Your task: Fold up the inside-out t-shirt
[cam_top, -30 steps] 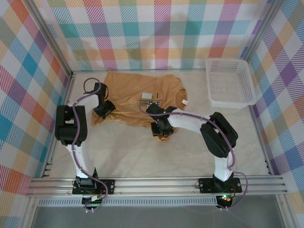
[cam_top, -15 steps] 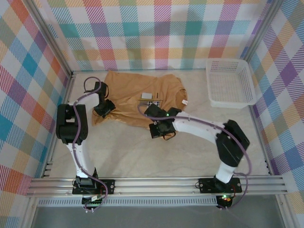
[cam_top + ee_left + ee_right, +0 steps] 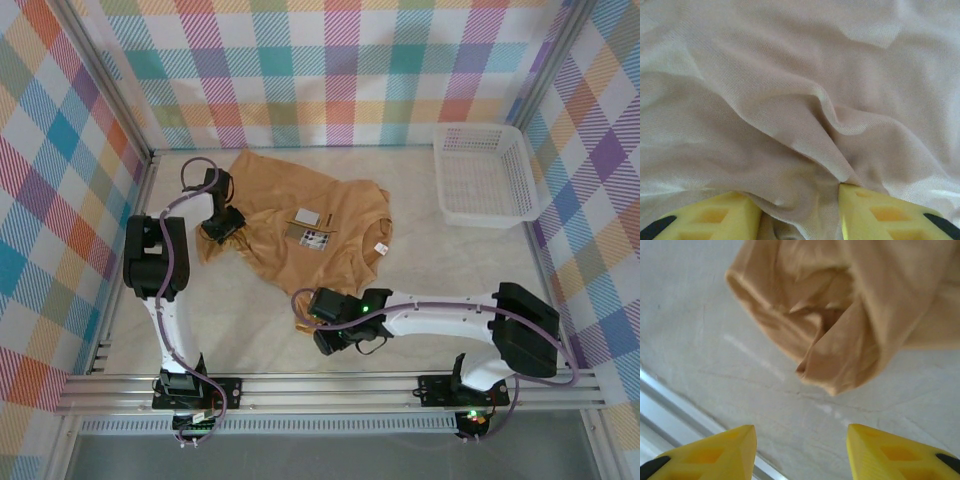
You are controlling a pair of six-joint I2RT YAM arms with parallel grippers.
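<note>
The left claw point(image 3: 799, 212) is part open over a fold of the inside-out t-shirt point(image 3: 310, 250). The right claw point(image 3: 799, 452) is held wide above the surface point(image 3: 700, 340), its near hem released. Spreading is judged under way; a fresh hem grasp is required next.

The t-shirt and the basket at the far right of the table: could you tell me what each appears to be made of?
The t-shirt looks like soft, matte knit cloth, likely cotton jersey: it drapes in loose folds, and the left wrist view shows a fine weave. The basket looks like rigid white plastic with a slight sheen: its walls and floor are an open moulded mesh that holds its shape.
</note>
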